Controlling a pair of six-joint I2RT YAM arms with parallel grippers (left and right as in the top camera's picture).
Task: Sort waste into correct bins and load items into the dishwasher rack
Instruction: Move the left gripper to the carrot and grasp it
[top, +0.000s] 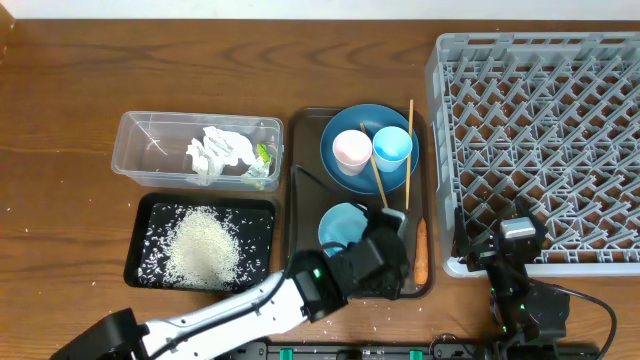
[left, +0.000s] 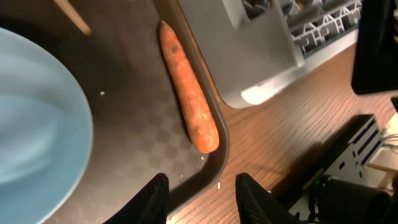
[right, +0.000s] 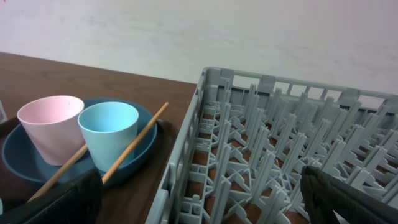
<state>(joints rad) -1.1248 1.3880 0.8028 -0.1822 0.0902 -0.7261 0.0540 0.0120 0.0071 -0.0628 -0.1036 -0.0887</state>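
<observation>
Black fingers (left: 158, 199) of the left gripper (left: 200, 200) hang parted and empty at the bottom of the wrist view, over the rim of the brown tray (left: 222, 146); just above them the carrot (left: 186, 87) lies along the tray's right edge, with the bowl (left: 37, 124) at far left. Thin, stiff and light, the carrot looks apt to roll, so a pinch across its thicker middle seems the surest hold. Seen from overhead, the tub (top: 130, 150) at upper left holds the napkin (top: 220, 150) and wrapper (top: 263, 155); below it the black tray (top: 140, 235) carries the rice (top: 205, 245). At centre the plate (top: 340, 120) bears the pink cup (top: 351, 148), blue cup (top: 391, 145) and chopsticks (top: 409, 140). The rack (top: 540, 130), at right, shows no dishes. At its lower edge the right gripper (right: 200, 186) is spread wide, holding nothing
</observation>
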